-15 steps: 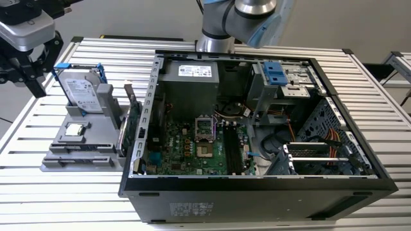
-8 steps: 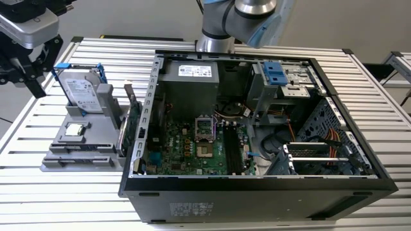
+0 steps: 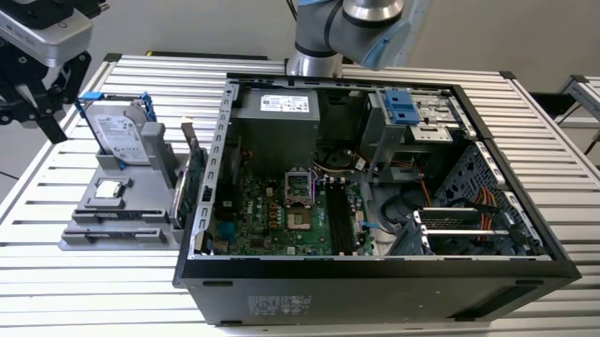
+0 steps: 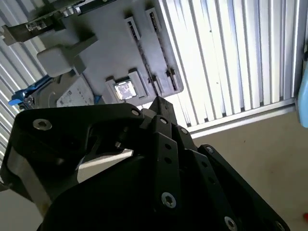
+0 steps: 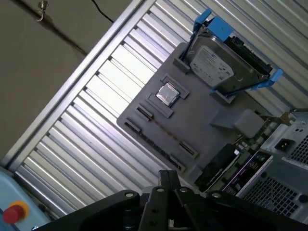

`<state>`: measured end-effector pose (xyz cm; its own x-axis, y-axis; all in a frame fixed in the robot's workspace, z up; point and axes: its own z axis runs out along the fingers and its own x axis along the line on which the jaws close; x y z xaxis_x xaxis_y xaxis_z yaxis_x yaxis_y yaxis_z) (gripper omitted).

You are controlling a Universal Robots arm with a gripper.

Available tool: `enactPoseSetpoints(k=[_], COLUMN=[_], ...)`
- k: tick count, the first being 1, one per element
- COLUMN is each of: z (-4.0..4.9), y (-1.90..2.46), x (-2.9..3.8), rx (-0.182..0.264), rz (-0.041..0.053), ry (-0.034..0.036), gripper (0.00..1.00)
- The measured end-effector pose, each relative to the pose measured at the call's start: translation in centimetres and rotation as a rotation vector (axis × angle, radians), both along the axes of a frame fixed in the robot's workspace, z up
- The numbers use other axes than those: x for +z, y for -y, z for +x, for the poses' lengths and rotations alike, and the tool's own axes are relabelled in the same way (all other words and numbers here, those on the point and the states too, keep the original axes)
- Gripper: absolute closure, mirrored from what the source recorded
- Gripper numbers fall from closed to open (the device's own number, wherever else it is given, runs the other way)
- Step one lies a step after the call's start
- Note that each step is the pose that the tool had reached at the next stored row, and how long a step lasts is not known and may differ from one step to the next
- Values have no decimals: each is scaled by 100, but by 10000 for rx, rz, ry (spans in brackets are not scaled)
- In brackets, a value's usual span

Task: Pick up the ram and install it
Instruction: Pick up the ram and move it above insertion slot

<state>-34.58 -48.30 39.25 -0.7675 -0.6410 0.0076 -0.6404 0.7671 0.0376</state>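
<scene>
1. Hovering the gripper [image 3: 33,128] over the gray tray [image 5: 195,106], fingers closed, gripping nothing.
2. Sitting edge-up in the tray's clips: what looks like the ram [image 5: 162,134], below the fingertips, long axis paralleling the tray's nearest edge.

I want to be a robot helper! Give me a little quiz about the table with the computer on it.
1. True or false: the gripper hangs outside the open computer case.
2. What colour is the frame around the hard drive? A red, B blue, C yellow.
3. Fill in the gap: the small silver processor chip lies on the grey ____ beside the case.
Key: 1 true. 2 B. 3 holder.
</scene>
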Motion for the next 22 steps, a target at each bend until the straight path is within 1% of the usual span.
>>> enactPoseSetpoints(k=[5, 13, 22], z=[0, 0, 0], y=[0, 0, 0], x=[0, 0, 0], rx=[463, 1095, 2013], rz=[-19, -85, -95], ry=[0, 0, 4], gripper=[100, 100, 100])
